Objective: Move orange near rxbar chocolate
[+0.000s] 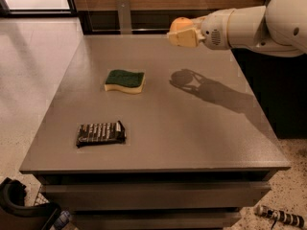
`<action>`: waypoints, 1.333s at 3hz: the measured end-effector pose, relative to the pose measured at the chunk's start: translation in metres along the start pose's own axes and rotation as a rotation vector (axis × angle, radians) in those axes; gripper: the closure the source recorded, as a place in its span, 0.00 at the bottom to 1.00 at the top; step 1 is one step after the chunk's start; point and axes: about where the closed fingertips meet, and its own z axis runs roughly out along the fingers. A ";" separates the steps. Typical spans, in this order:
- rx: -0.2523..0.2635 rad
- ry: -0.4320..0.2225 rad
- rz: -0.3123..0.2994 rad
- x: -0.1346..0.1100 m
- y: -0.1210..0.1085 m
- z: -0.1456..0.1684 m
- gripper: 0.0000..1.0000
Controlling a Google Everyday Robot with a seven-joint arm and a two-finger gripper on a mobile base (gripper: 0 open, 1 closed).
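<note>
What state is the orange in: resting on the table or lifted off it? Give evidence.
Lifted off. The gripper holds the orange in the air over the table; its shadow lies on the surface below.

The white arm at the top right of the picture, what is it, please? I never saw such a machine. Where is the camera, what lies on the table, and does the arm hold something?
It is the single arm of a mobile robot. At its end is the gripper, with two fingers that close on things like a hand. It hangs in the air above the far right part of the grey table. The fingers are shut on a small orange, lifted off the surface; the dark shape below is their shadow.

There is only one view. It looks down on the table from its near side; where the camera is mounted cannot be told.

Two things lie on the table: a green-and-yellow sponge at the middle left, and the rxbar chocolate, a flat black-wrapped snack bar, near the front left corner.
</note>
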 end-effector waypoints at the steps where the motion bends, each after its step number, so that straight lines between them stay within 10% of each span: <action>1: -0.057 -0.019 0.018 0.011 0.042 -0.017 1.00; 4: -0.256 -0.039 -0.064 0.097 0.183 0.004 1.00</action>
